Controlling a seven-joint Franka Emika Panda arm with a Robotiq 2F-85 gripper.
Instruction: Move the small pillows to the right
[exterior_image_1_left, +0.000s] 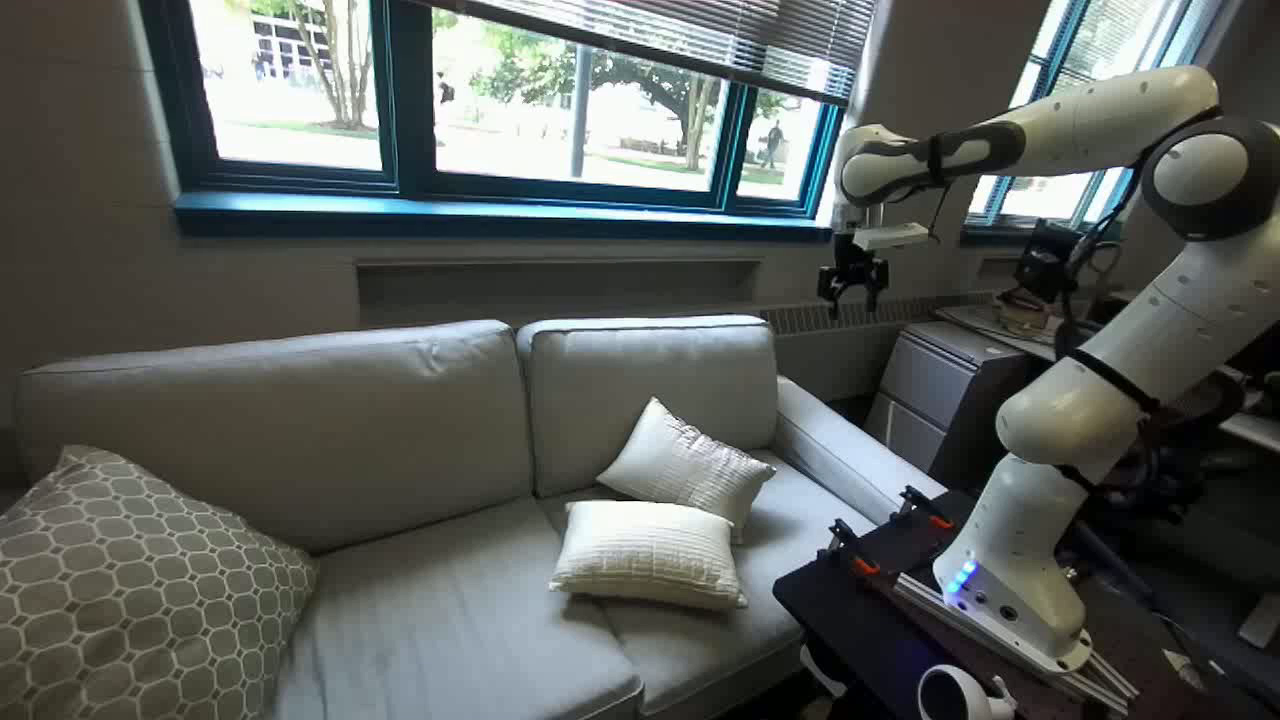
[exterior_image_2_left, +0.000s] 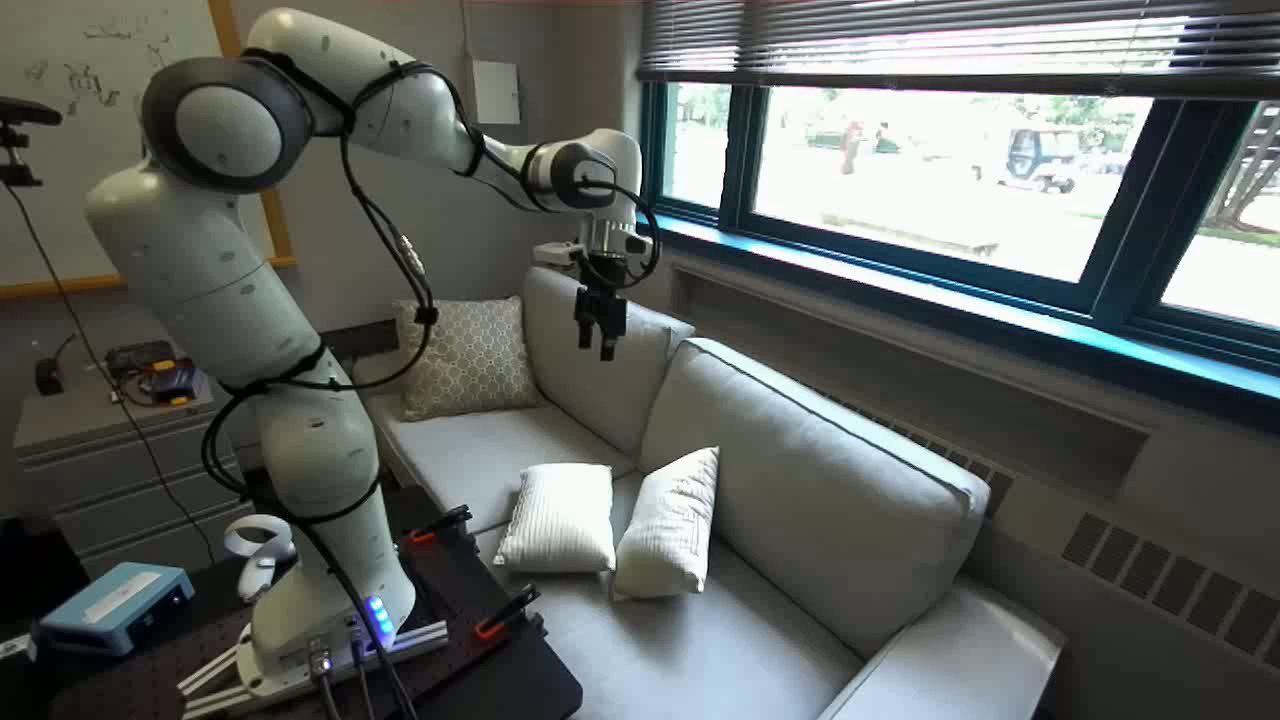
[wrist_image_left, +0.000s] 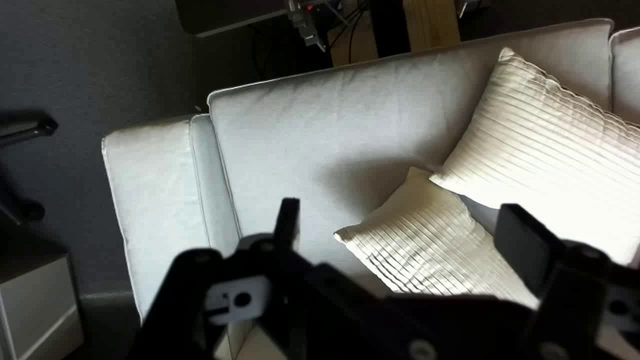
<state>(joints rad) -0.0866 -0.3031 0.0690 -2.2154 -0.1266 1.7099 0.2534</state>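
Two small pillows, off-white with pleated fabric, rest close together on the light grey sofa (exterior_image_1_left: 430, 610). The front pillow (exterior_image_1_left: 648, 560) (exterior_image_2_left: 560, 515) (wrist_image_left: 560, 155) lies fairly flat on the seat. Behind it, the back pillow (exterior_image_1_left: 680, 460) (exterior_image_2_left: 665, 525) (wrist_image_left: 430, 245) is tilted up, partly covered by the front one in an exterior view. High above the sofa's backrest side hangs my gripper (exterior_image_1_left: 853, 303) (exterior_image_2_left: 597, 350) (wrist_image_left: 400, 205), its fingers (wrist_image_left: 525, 245) spread wide. Nothing is between them; in the wrist view the back pillow shows well below the gap.
A larger grey patterned pillow (exterior_image_1_left: 150, 590) (exterior_image_2_left: 465, 355) sits at the far end of the sofa. The armrest (exterior_image_1_left: 850, 450) (exterior_image_2_left: 950, 650) bounds the near end. A dark table (exterior_image_1_left: 830, 590) with clamps carries the arm's base beside the seat. A window sill (exterior_image_1_left: 500, 215) runs behind.
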